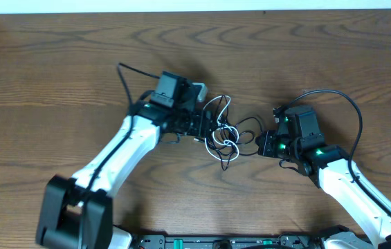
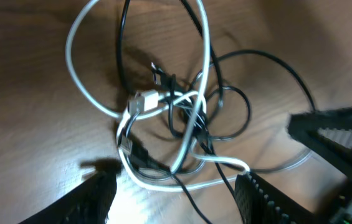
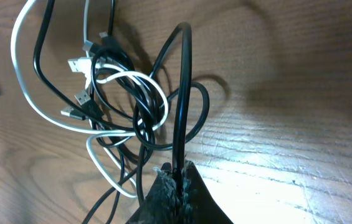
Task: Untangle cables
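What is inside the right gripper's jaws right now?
A strand of the black cable, pinched at the tips of the shut right gripper. The white cable lies outside, on the table. Anything deeper between the jaws is hidden.

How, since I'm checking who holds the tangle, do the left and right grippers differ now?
The left gripper is open, fingers apart around the tangle's edge; the right gripper is shut on a loop of the black cable. The left gripper faces the knot where the white cable crosses; the right gripper sits at the tangle's far side. Both face each other over the table.
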Motion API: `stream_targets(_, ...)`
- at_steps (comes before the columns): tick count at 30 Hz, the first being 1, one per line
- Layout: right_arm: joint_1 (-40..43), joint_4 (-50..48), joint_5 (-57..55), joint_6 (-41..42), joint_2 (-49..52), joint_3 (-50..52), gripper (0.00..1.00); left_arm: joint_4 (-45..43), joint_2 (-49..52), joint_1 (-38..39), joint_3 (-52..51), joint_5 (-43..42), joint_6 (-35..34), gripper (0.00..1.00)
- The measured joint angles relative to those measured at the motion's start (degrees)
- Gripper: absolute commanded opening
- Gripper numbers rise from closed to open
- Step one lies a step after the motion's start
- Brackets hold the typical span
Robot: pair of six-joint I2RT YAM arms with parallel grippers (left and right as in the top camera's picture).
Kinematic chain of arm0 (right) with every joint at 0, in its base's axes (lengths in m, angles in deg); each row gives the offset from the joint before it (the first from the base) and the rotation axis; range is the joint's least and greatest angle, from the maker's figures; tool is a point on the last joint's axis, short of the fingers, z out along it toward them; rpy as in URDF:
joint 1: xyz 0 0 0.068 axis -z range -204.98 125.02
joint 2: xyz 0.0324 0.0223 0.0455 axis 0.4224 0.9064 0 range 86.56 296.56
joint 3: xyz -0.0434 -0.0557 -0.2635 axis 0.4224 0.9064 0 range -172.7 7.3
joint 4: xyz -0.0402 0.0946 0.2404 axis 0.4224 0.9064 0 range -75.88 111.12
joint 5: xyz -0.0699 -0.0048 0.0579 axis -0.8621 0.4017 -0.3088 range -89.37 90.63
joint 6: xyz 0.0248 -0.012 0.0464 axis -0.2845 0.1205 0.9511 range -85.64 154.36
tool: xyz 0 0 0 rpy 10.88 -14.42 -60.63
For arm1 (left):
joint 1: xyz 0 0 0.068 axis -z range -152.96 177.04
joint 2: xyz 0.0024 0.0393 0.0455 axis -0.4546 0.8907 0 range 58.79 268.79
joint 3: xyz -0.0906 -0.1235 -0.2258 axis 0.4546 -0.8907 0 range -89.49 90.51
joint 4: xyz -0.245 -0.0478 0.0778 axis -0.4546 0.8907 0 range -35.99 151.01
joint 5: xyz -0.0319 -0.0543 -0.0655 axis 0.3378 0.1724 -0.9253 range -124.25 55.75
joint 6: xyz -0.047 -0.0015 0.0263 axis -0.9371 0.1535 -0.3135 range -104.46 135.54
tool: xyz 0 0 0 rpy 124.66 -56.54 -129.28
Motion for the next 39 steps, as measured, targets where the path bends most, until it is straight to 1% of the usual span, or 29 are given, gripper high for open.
stream_targets(4,0.00,0.09,0.07,0.00,0.00,0.00,0.01,-4.13,4.35,1.73,0.00,0.98,-0.42,0.65)
stream_targets(9,0.00,0.31,0.07,0.00,0.00,0.00,0.01,-7.65,8.52,3.50,0.00,1.62,-3.13,0.64)
stream_targets(18,0.00,0.35,0.07,0.00,0.00,0.00,0.01,-10.93,13.68,7.41,0.00,1.79,-4.79,0.58)
stream_targets(19,0.00,0.35,0.07,0.00,0.00,0.00,0.01,-11.10,14.14,7.80,0.00,1.79,-4.74,0.55)
stream_targets(22,0.00,0.37,0.07,0.00,0.00,0.00,0.01,-11.61,14.97,8.83,0.00,2.29,-4.94,0.41)
stream_targets(26,0.00,0.87,0.07,0.00,0.00,0.00,0.01,-11.85,15.04,9.20,0.00,4.48,-5.11,0.20)
stream_targets(28,0.00,1.29,0.04,0.00,0.00,0.02,0.01,-11.82,15.04,9.09,0.00,5.38,-5.29,0.08)
stream_targets(32,0.00,3.54,-1.36,-0.11,0.00,0.02,0.01,-11.78,15.04,8.83,0.00,6.08,-5.18,0.08)
stream_targets(35,0.00,6.71,-4.61,-0.20,0.00,0.00,0.02,-11.54,14.88,8.33,0.00,5.03,-5.20,0.07)
stream_targets(38,0.00,9.86,-8.81,-0.28,0.02,0.04,0.14,-10.78,13.14,7.61,0.00,2.23,-5.18,0.07)
stream_targets(39,0.00,9.97,-9.84,-0.46,0.02,0.04,0.20,-10.51,12.09,7.45,0.00,1.55,-5.20,0.07)
